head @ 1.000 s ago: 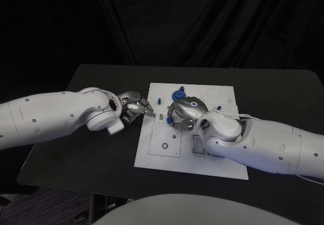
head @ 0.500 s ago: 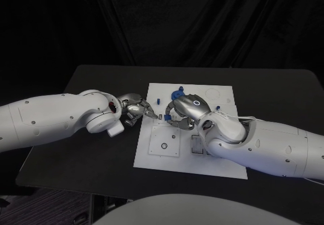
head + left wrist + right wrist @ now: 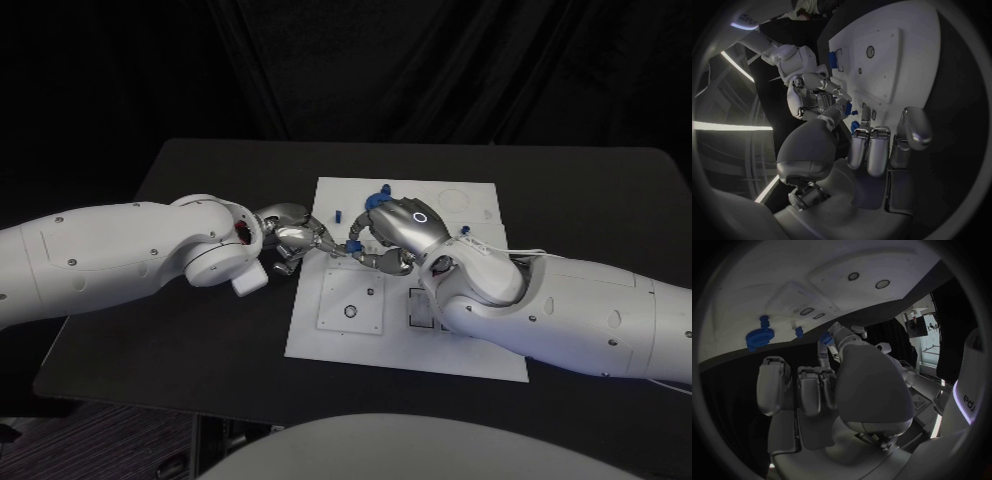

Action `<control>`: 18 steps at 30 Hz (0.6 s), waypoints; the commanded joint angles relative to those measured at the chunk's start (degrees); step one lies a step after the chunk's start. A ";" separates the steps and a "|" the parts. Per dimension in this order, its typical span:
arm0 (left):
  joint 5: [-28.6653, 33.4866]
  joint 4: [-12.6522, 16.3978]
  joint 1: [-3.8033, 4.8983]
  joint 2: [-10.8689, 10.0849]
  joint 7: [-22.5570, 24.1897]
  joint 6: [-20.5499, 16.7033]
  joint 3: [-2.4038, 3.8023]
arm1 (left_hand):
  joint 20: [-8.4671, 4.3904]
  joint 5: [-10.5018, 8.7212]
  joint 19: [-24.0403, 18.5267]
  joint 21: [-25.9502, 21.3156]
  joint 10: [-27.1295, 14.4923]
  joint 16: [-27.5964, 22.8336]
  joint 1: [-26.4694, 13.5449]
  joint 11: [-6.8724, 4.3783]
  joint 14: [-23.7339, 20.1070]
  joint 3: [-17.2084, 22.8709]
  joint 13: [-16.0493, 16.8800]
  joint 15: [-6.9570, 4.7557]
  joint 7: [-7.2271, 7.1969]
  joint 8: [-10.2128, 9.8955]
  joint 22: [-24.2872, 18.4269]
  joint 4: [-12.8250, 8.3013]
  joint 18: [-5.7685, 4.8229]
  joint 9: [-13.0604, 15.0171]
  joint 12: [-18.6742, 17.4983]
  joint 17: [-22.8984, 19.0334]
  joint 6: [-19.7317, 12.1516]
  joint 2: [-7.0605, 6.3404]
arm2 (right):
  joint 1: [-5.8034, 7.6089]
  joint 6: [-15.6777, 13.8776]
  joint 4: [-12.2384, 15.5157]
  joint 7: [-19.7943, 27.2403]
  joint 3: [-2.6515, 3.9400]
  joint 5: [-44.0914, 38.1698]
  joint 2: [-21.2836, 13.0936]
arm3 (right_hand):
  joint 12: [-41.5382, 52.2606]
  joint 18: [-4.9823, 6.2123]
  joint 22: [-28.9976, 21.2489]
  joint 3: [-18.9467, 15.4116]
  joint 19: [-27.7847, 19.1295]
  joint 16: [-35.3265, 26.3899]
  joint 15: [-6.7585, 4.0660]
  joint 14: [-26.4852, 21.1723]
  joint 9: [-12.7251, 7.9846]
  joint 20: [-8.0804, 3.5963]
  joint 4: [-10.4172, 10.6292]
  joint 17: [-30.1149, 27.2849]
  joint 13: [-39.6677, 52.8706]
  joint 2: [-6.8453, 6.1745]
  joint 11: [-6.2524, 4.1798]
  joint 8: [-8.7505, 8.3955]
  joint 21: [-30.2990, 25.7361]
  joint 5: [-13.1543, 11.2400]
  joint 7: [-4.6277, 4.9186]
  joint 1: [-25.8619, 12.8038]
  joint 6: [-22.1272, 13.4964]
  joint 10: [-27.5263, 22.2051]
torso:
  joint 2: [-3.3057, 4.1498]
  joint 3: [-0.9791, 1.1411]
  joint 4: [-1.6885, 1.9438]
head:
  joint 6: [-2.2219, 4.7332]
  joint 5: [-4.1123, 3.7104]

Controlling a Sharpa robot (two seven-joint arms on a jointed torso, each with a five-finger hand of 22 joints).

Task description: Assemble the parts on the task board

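So my left robot hand [image 3: 293, 240] is sitting at the left edge of the task board [image 3: 353, 330], over the black bench [image 3: 188, 340]. Its fingers reach toward the board and meet the right hand's fingertips there. In the left wrist view most of the fingers [image 3: 869, 150] are curled in toward the palm, with the thumb out to one side. There's a small blue part [image 3: 856, 125] right by the fingertips, but honestly I can't tell whether I'm actually pinching it or it's just next to them.

Moving right, a small blue peg [image 3: 336, 213] stands on the board near its left edge, just beyond the spot where the two hands meet. Closer to me on the board there's a raised square plate with a round hole [image 3: 351, 312].

Then my right robot hand [image 3: 392, 232] hangs over the far-middle of the board, palm down, fingers curled toward the left hand. A blue part [image 3: 381, 203] pokes out just past its knuckles, and I can't tell whether the hand is touching it. In the right wrist view the fingers [image 3: 811, 390] point down at the board, and a bigger blue gear-like part [image 3: 757, 338] and a little blue peg [image 3: 799, 332] stand on the white surface beyond them. This hand has hold of the small blue part where the two hands meet.

A white cable [image 3: 490, 245] runs along the right wrist above the board's right side.
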 commanded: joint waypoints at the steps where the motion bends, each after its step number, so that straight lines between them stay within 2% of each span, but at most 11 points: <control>1: 0.83 0.17 -0.15 0.16 1.98 1.40 0.04 | 0.09 -0.15 -0.56 -0.51 5.97 0.15 -0.56 0.37 5.95 -0.48 14.99 0.25 -0.15 0.25 4.99 0.08 1.05 -0.11 0.15 15.09 -0.33 0.16 | -0.14 -1.36 0.05 0.26 0.06 -0.06 0.12 | 0.16 -0.26 11.35 0.07 0.92 0.14 -0.55 6.00 5.32 -0.38 0.22 15.09 15.05 0.12 -0.29 0.43 0.21 0.06 -1.77 -0.28 1.65 5.97 | 0.01 -0.02 0.02 | 0.00 0.14; 6: 1.28 0.19 -0.17 0.22 2.26 1.36 0.04 | 0.08 0.63 -0.71 -1.34 5.97 0.15 -0.36 0.35 5.95 -0.65 14.99 0.24 -0.16 0.33 4.59 0.06 1.16 -0.51 0.15 15.09 -0.43 0.53 | -0.14 -0.89 0.06 0.28 0.06 -0.01 0.27 | 0.16 -0.26 11.35 0.08 0.91 0.14 -0.56 6.00 5.37 -0.39 0.22 15.09 15.05 0.12 -0.31 0.43 0.20 0.05 -1.78 -0.29 1.63 5.97 | 0.01 -0.01 0.02 | 0.00 0.12; 7: 1.32 0.19 -0.17 0.22 2.34 1.33 0.04 | 0.06 1.86 -0.73 -1.76 5.97 0.15 -0.04 0.34 5.95 -0.63 14.99 0.22 -0.19 0.40 4.38 -0.09 1.20 -0.80 0.15 15.09 -0.33 0.80 | -0.14 -0.78 0.08 0.29 0.06 0.09 0.28 | 0.16 -0.26 11.35 0.08 0.91 0.14 -0.56 6.00 5.37 -0.39 0.22 15.09 15.05 0.12 -0.31 0.43 0.20 0.05 -1.78 -0.29 1.63 5.97 | 0.01 -0.01 0.02 | 0.00 0.11; 10: 1.41 0.17 -0.18 0.23 2.78 0.97 0.04 | 0.04 2.91 -0.85 -2.56 5.97 0.15 0.33 0.31 5.95 -0.64 14.99 0.21 -0.22 0.54 4.00 -0.33 1.29 -1.22 0.15 15.09 -0.12 1.10 | -0.14 -0.44 0.19 0.33 0.05 0.46 0.31 | 0.16 -0.26 11.35 0.08 0.91 0.14 -0.56 6.00 5.37 -0.39 0.22 15.09 15.05 0.12 -0.31 0.43 0.20 0.05 -1.78 -0.29 1.63 5.97 | 0.01 -0.01 0.02 | 0.00 0.15; 15: 2.12 -0.03 -0.19 0.40 3.95 -0.05 0.04 | -0.11 6.61 -1.66 -5.94 5.97 0.15 1.74 0.18 5.95 -0.03 14.99 0.12 -0.34 1.02 2.44 -1.65 1.78 -2.25 0.15 15.09 0.38 1.92 | -0.15 -0.31 0.39 0.49 0.05 0.80 0.33 | 0.16 -0.26 11.35 0.10 0.91 0.14 -0.57 6.00 5.43 -0.41 0.21 15.09 15.05 0.11 -0.32 0.43 0.19 0.05 -1.79 -0.28 1.58 5.97 | -0.07 -0.02 -0.03 | 0.00 0.21; 18: 2.84 -0.18 -0.21 0.55 4.58 -0.36 0.04 | -0.09 7.40 -2.68 -9.11 5.97 0.15 2.15 0.18 5.95 0.19 14.99 0.09 -0.36 1.21 0.99 -2.11 2.25 -2.66 0.15 15.09 0.42 2.19 | -0.17 -0.41 0.57 0.61 0.05 0.87 0.31 | 0.16 -0.26 11.35 0.10 0.91 0.14 -0.57 6.00 5.43 -0.41 0.21 15.09 15.05 0.11 -0.32 0.43 0.19 0.05 -1.79 -0.28 1.58 5.97 | -0.07 -0.02 -0.03 | 0.00 0.19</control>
